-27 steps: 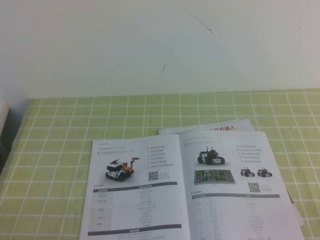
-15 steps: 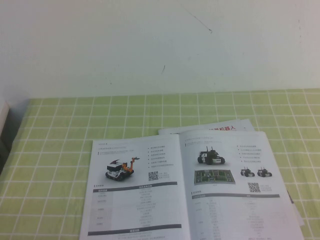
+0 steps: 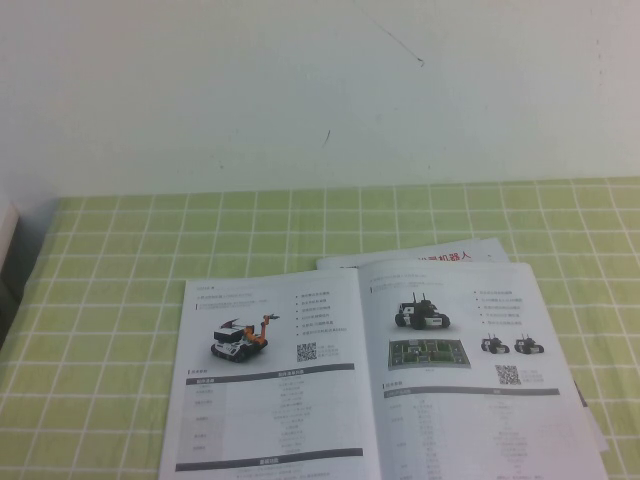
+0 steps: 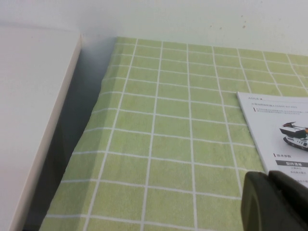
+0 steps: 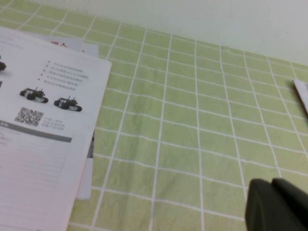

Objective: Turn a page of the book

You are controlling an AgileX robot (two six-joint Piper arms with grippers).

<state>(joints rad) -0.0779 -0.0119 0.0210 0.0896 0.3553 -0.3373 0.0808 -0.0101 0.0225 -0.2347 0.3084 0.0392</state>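
Note:
The book [image 3: 380, 370] lies open and flat on the green checked cloth, near the front edge. Its left leaf shows an orange-armed robot [image 3: 240, 338]. The page [image 3: 470, 370] is the right leaf, with black tracked robots, a green board photo and a QR code. Neither gripper shows in the high view. My left gripper [image 4: 268, 180] hovers over the cloth just off the book's left edge [image 4: 284, 139], its fingers pressed together and empty. On the other side, the right gripper [image 5: 272, 185] hangs above bare cloth to the right of the page [image 5: 43, 125], shut and holding nothing.
Under the book's far edge pokes out a second sheet with red lettering [image 3: 430, 257]. A white board [image 4: 33, 106] stands beside the cloth on the left. A white paper corner [image 5: 302, 96] lies far right. A white wall [image 3: 320, 90] rises behind the table.

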